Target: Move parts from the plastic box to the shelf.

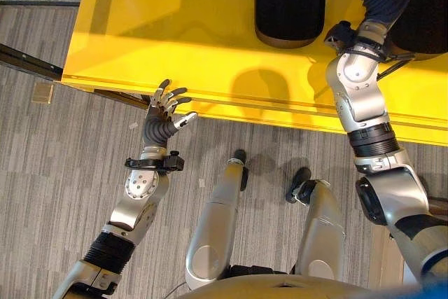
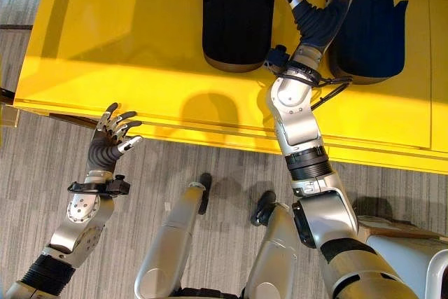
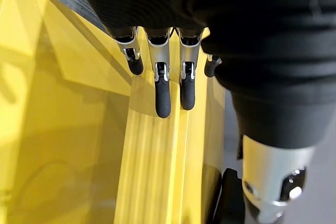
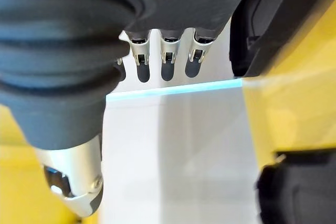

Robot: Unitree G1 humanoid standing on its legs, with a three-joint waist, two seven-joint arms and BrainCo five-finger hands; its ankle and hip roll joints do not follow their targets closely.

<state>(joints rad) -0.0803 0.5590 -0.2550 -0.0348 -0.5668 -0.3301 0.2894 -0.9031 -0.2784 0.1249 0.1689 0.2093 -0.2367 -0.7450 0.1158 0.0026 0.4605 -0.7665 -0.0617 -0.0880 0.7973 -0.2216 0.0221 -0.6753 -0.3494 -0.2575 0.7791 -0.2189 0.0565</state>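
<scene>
Two black moulded parts lie on the yellow shelf top (image 2: 140, 54): one near the middle (image 2: 238, 19), one further right (image 2: 371, 33). My right hand (image 2: 318, 12) reaches over the shelf between the two parts, open, thumb and fingers spread and holding nothing. In the right wrist view its straight fingers (image 4: 170, 61) point past a black part (image 4: 273, 19). My left hand (image 1: 162, 113) hovers at the shelf's front edge on the left, open with relaxed fingers. The left wrist view has its fingertips (image 3: 163, 98) over the yellow edge.
Grey striped floor (image 1: 63, 173) runs in front of the shelf. A dark bar (image 1: 28, 61) and a small tan tag (image 1: 43, 92) sit by the shelf's left corner. A cardboard edge (image 2: 392, 229) shows at the lower right.
</scene>
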